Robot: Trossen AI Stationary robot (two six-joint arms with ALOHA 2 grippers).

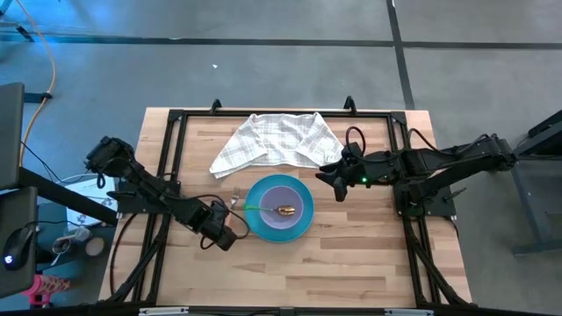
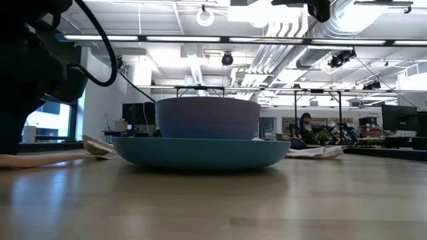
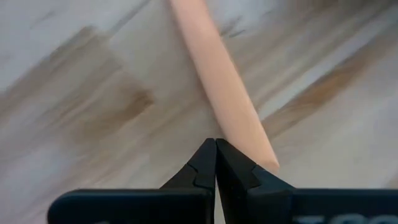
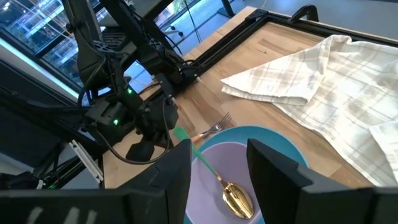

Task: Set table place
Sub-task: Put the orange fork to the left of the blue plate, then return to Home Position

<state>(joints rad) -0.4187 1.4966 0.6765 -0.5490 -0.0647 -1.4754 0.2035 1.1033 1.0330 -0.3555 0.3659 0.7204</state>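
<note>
The round blue plate rests on the table with the lavender bowl standing in it. The gold spoon lies in the bowl, and its green handle leans over the bowl's rim. The fork lies flat on the table at the plate's left, its tines next to the plate. My left gripper is shut and low over the table, at the free end of the fork's orange handle. My right gripper is open and empty, above the plate's far right side. My left gripper's shut fingers stand right beside the fork's orange handle near its free end, which lies on the table along one finger's outer side. I cannot tell whether the finger touches it.
The white checked cloth lies crumpled at the table's far middle, just beyond the plate. A dark frame runs along the table's left, far and right sides. Bare wood shows toward the near edge.
</note>
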